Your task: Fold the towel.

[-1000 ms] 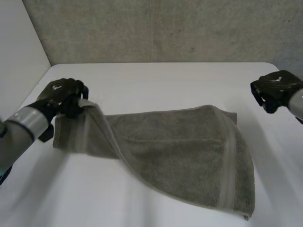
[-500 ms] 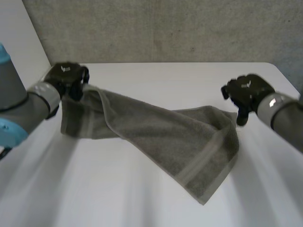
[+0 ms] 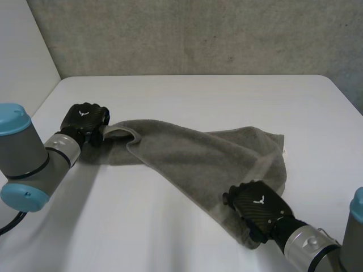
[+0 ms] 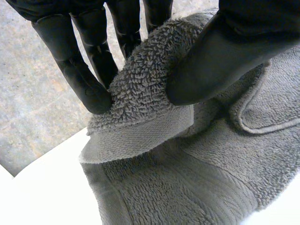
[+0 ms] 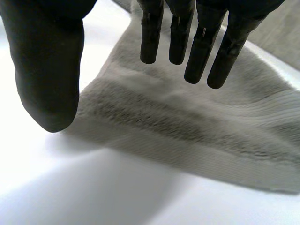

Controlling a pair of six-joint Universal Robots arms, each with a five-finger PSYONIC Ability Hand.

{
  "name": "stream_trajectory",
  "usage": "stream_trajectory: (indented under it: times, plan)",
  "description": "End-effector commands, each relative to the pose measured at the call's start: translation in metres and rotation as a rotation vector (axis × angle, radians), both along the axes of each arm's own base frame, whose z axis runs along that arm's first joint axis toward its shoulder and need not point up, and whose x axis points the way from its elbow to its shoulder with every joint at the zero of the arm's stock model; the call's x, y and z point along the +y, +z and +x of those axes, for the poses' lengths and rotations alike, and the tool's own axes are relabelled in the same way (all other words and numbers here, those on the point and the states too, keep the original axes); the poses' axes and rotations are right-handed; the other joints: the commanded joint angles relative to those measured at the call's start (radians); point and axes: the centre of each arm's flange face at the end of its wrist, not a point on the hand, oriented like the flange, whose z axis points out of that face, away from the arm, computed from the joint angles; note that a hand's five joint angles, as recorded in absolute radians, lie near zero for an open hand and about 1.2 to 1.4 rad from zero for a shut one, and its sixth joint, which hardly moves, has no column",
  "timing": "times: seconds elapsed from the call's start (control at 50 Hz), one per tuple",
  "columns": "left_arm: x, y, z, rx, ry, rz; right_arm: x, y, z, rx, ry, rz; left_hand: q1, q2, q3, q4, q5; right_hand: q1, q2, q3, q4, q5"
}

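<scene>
Grey terry cloth makes up the towel (image 3: 193,150), which is laid slantwise on the white table (image 3: 198,93), from the robot's left side toward the near right. It is rumpled rather than flat: a fold is turned over at its left end, and its far right corner is laid on the table apart from both hands.

The left hand (image 3: 85,120) is set at the towel's left end. In the left wrist view that hand (image 4: 225,51) is seen clamped on the towel (image 4: 187,183): a raised fold of cloth, with the woven band (image 4: 140,138) just under it, is pinched between the thumb and the fingers (image 4: 79,70). More of the cloth is spread on the table beneath the palm.

The right hand (image 3: 258,208) is placed over the towel's near corner. In the right wrist view its fingers (image 5: 220,51) are held straight and the thumb is set apart from them, so nothing is gripped by this hand (image 5: 47,61). The fingertips are poised over the towel (image 5: 197,126) near its edge, and the thumb is over bare table just beside that edge; whether the cloth is touched cannot be told.

A grey concrete wall (image 3: 198,34) is seen behind the table.
</scene>
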Motion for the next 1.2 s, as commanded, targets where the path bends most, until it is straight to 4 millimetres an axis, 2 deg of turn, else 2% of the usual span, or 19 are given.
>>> stream_trajectory:
  times: [0.02,0.44,0.68,1.2]
  plan:
    - [0.0001,-0.0020,0.0011,-0.001,0.003,-0.002,-0.0002,-0.0071,0.0009,-0.007,0.009,-0.011,-0.023,-0.091,-0.148,-0.113,-0.259,-0.054,-0.054,-0.055,-0.045,-0.010]
    - [0.0032,-0.0042,0.0007,-0.002,0.002,0.006,-0.0024,-0.0085,0.0065,-0.022,0.028,-0.039,-0.023,-0.091,-0.148,-0.113,-0.259,0.002,0.001,0.000,0.010,0.046]
    - [0.0036,-0.0051,0.0007,-0.002,0.002,0.009,0.0018,-0.0054,0.0058,-0.025,0.030,-0.035,-0.023,-0.091,-0.148,-0.113,-0.259,-0.080,-0.081,-0.082,-0.072,-0.036]
    - [0.0052,-0.0077,0.0009,-0.004,0.000,0.018,-0.0059,-0.0120,0.0074,-0.023,0.024,-0.060,-0.023,-0.091,-0.148,-0.113,-0.259,0.049,0.048,0.047,0.057,0.093]
